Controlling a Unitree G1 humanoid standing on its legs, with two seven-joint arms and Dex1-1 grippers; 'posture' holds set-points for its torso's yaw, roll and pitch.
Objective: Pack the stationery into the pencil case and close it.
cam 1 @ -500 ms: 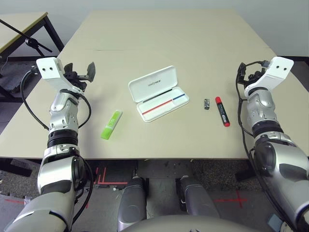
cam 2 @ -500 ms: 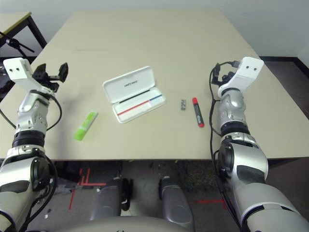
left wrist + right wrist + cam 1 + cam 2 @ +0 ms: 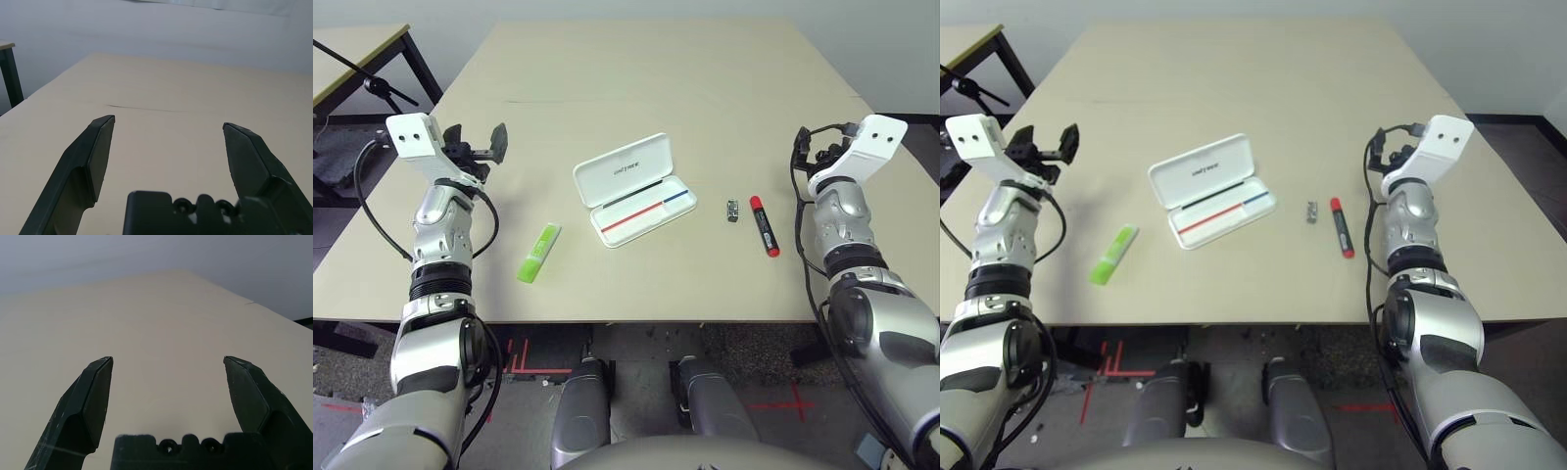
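Observation:
The white pencil case (image 3: 625, 168) lies open mid-table, its lid tipped back and a red-and-blue stripe in its tray (image 3: 651, 217). Left of it, a lime-green highlighter (image 3: 538, 253) rests on the table. On the other side of the case lie a tiny metal pencil sharpener and, beside it, a slim black marker (image 3: 764, 225) with red ends. My left gripper (image 3: 475, 147) hovers open above the table's left side, behind the highlighter, holding nothing (image 3: 168, 122). Raised at the right edge beyond the marker, my right gripper (image 3: 818, 145) is open and empty too (image 3: 168, 360).
The beige table (image 3: 656, 88) stretches far back behind the case. A second table (image 3: 357, 54) and a black stand (image 3: 372, 83) sit off to the far left. Dark floor shows past the right edge (image 3: 925, 147).
My left gripper has stayed practically still. The right arm and the things on the table have not moved.

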